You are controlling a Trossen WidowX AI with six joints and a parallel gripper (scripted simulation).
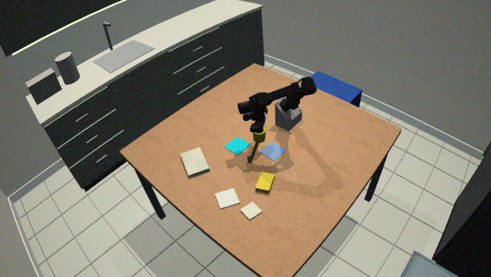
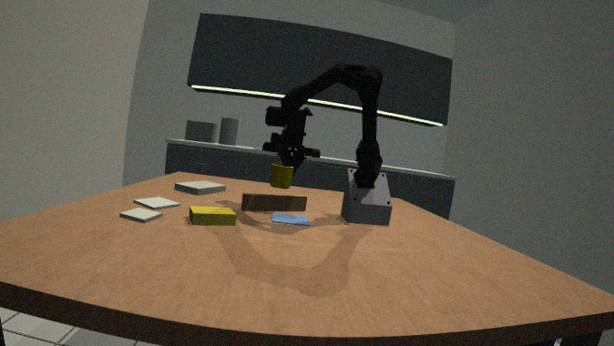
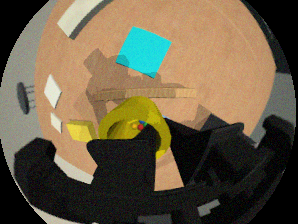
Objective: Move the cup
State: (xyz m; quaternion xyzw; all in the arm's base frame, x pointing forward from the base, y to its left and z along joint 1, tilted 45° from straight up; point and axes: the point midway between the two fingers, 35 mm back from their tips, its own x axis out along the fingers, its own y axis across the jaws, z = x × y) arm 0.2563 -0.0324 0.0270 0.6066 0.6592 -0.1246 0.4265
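My gripper (image 1: 258, 129) (image 2: 290, 164) is shut on the rim of a yellow cup (image 1: 259, 137) (image 2: 281, 176) (image 3: 135, 117) and holds it upright in the air. Small coloured marbles (image 3: 140, 124) show inside the cup in the wrist view. The cup hangs above a thin brown upright barrier (image 1: 252, 153) (image 2: 273, 202) (image 3: 158, 90) that stands between two flat pads. The cyan pad (image 1: 237, 145) (image 3: 144, 51) lies on the barrier's left. The light blue pad (image 1: 272, 151) (image 2: 291, 218) lies on its right. In the exterior view the barrier hides the cyan pad.
A yellow block (image 1: 265, 181) (image 2: 212, 215) lies in front of the pads. Three pale slabs (image 1: 194, 161) (image 1: 226, 197) (image 1: 250, 210) lie to the front left. The arm's grey base (image 1: 288, 116) (image 2: 368, 205) stands behind the blue pad. A blue box (image 1: 336, 87) stands beyond the table.
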